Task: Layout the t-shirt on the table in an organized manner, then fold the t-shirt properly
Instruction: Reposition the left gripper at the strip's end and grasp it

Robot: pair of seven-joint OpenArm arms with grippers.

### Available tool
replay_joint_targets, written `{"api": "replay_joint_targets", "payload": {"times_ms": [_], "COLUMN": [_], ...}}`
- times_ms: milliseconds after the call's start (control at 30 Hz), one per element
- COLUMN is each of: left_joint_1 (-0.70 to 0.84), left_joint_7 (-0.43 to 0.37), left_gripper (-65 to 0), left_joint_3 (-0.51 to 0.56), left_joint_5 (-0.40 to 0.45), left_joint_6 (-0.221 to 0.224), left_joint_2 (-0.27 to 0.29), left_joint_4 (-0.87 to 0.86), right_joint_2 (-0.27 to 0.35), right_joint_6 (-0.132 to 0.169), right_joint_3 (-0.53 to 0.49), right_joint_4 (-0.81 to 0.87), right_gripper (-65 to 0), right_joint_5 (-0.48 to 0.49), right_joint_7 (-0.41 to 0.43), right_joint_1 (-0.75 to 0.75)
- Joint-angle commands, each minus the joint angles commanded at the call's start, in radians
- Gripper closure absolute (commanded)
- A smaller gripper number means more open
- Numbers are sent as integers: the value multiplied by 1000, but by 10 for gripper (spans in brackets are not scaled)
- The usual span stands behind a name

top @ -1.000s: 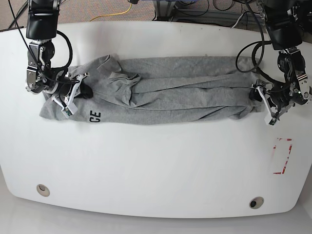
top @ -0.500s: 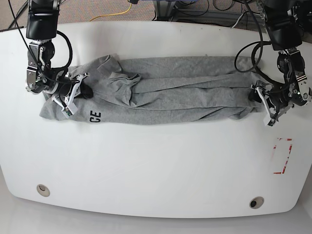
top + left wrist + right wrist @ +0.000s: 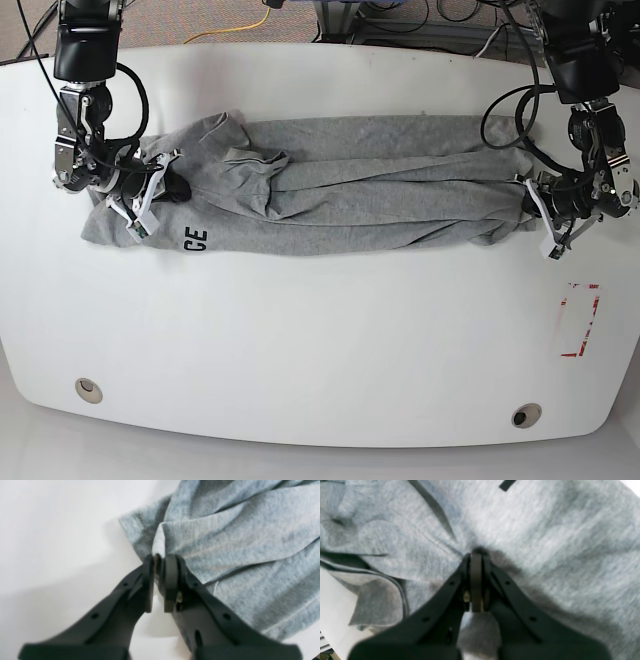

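The t-shirt (image 3: 340,185) lies bunched in a long wrinkled band across the far half of the table (image 3: 320,340), soft and light, so it will likely sag and slip unless held by its hemmed edges. The left gripper (image 3: 158,560) pinches the right-end hem, while the right gripper (image 3: 476,556) is clamped on fabric at the left end.

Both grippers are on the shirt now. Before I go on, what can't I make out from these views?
- Rest of the lettering on the t-shirt: base view shows only "CE", folds cover the rest.
- How many layers the left gripper pinches: left wrist view is blurred there.
- Fabric inside the right gripper: its own fingers hide it.
- Underside of the shirt on the table: hidden in every view.
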Motion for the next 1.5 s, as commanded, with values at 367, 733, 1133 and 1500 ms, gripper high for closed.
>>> {"api": "replay_joint_targets", "payload": {"times_ms": [367, 733, 1133, 1500], "left_joint_1": [175, 293, 239, 34], "left_joint_7": [66, 83, 84, 84], "left_gripper": [-36, -36, -44, -271], "left_joint_3": [0, -8, -21, -15], "left_joint_5": [0, 0, 3, 5], "left_joint_6": [0, 0, 0, 0], "left_joint_2": [0, -3, -3, 0], "left_joint_4": [334, 456, 451, 230], "right_joint_2": [0, -17, -20, -20], "right_joint_6": [0, 0, 0, 0], "right_joint_3": [2, 2, -2, -3], "right_joint_4": [0, 0, 0, 0], "right_gripper": [-8, -8, -8, -8], "right_joint_5": [0, 0, 0, 0], "right_joint_7": [0, 0, 0, 0], "right_joint_1": [0, 0, 0, 0]}}
